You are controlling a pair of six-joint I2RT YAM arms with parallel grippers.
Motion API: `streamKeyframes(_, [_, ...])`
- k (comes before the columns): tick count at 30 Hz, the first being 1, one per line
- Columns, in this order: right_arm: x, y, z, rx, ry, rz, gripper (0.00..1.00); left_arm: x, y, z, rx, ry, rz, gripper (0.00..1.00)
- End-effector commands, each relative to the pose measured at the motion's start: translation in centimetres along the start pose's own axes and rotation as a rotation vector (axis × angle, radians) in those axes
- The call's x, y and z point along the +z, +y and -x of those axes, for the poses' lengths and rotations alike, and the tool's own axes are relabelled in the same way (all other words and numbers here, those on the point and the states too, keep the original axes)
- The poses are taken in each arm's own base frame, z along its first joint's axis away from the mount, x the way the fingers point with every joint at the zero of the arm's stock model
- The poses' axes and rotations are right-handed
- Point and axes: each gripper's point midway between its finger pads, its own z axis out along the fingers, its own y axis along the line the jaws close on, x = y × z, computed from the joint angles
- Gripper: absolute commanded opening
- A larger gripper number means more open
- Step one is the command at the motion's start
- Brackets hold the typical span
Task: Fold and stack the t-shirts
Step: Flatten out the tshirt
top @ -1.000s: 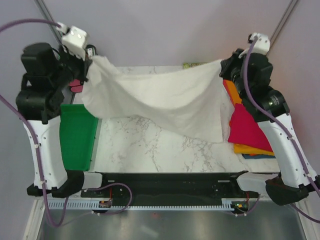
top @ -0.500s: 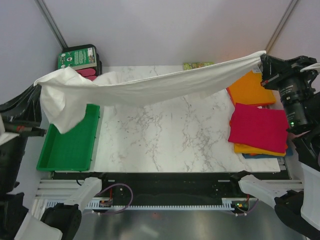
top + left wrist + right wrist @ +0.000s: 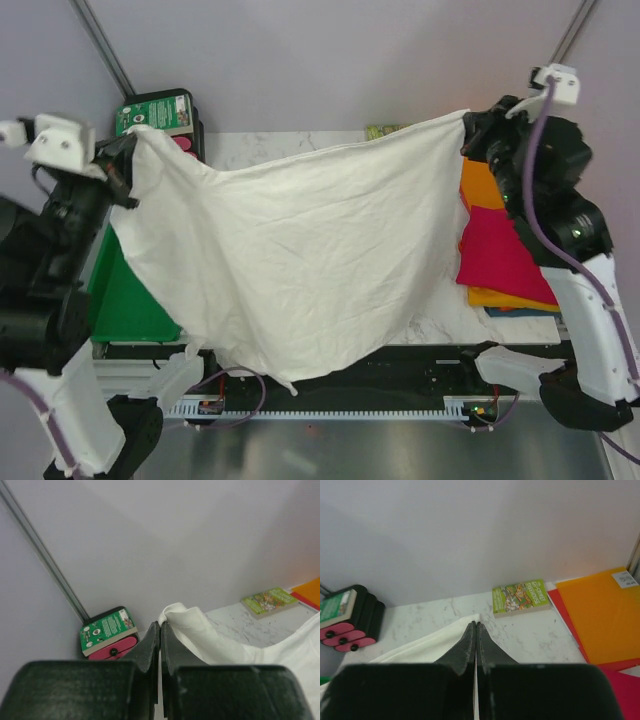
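Note:
A thin white t-shirt (image 3: 300,260) hangs spread wide in the air between my two arms, its lower edge drooping over the table's near edge. My left gripper (image 3: 128,150) is shut on its left top corner (image 3: 172,614). My right gripper (image 3: 470,128) is shut on its right top corner (image 3: 470,621). At the right lies a stack of folded t-shirts: magenta (image 3: 505,255) on top, orange (image 3: 478,185) behind and under it, blue (image 3: 515,312) peeking out at the bottom.
A green tray (image 3: 125,300) sits at the left edge, partly behind the hanging cloth. A black holder with pink ends and a green-covered book (image 3: 155,112) stands at the back left. A small green book (image 3: 392,130) lies by the back wall.
The white shirt, stretched into a narrow band half a second ago, now hangs open as a wide sheet. Both arms have come back inward and hold its top corners high.

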Motion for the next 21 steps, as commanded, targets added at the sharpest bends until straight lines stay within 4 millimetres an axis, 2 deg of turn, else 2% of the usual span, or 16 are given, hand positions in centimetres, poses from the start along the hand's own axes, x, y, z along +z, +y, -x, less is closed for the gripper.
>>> streamKeyframes(1, [6.6,-1.3,-4.8,-0.056,0.052,-0.098,0.00,10.1,0.2,-6.2,0.018,0.114,-0.033,0.02])
streamKeyframes(4, [11.7,-2.1,-7.2,-0.062,0.084,-0.133,0.00,16.5,0.1,-10.5,0.011,0.189,-0.062,0.02])
streamKeyframes(5, [14.2,-2.6,-9.5,-0.078,0.125,-0.160,0.00,18.4,0.1,-11.9,0.004,0.214,-0.067,0.02])
streamKeyframes(6, [15.4,-2.8,-8.0,-0.072,0.094,-0.171,0.00,21.8,-0.1,-15.6,-0.005,0.283,-0.081,0.02])
streamKeyframes(7, [16.6,-3.0,-8.2,-0.077,0.095,-0.181,0.00,23.5,0.4,-14.8,-0.006,0.260,-0.071,0.02])
streamKeyframes(8, [19.1,-3.7,-10.5,-0.095,0.135,-0.208,0.00,25.0,0.5,-15.4,-0.008,0.266,-0.070,0.02])
streamKeyframes(9, [20.0,-3.4,-8.3,-0.083,0.086,-0.205,0.00,26.4,0.7,-16.0,-0.011,0.270,-0.066,0.02])
streamKeyframes(10, [21.1,-3.6,-8.2,-0.092,0.078,-0.214,0.00,29.4,1.0,-17.1,-0.014,0.268,-0.059,0.02])
streamKeyframes(11, [23.1,-4.1,-9.9,-0.107,0.104,-0.228,0.00,30.4,1.0,-17.7,-0.008,0.272,-0.057,0.02])
streamKeyframes(13, [24.4,-4.2,-7.5,-0.087,0.043,-0.224,0.00,33.2,1.4,-18.0,0.014,0.233,-0.035,0.02])
streamKeyframes(14, [25.5,-4.4,-8.3,-0.092,0.052,-0.225,0.00,33.9,1.9,-17.7,0.026,0.209,-0.011,0.02])
streamKeyframes(16, [25.6,-3.5,-6.3,-0.074,0.006,-0.195,0.00,34.3,2.3,-16.2,0.026,0.155,0.013,0.02])
streamKeyframes(17, [25.0,-2.7,-5.1,-0.065,-0.014,-0.165,0.00,33.7,2.8,-13.5,0.020,0.085,0.033,0.02])
streamKeyframes(19, [23.7,-1.1,-3.3,-0.062,-0.048,-0.127,0.00,32.6,3.1,-10.9,0.010,0.031,0.044,0.02])
streamKeyframes(20, [21.7,-0.4,-0.6,-0.075,-0.099,-0.120,0.00,31.0,3.7,-7.4,0.001,-0.042,0.066,0.02])
streamKeyframes(21, [20.4,1.2,0.1,-0.081,-0.112,-0.092,0.00,29.7,4.0,-5.1,-0.002,-0.086,0.081,0.02])
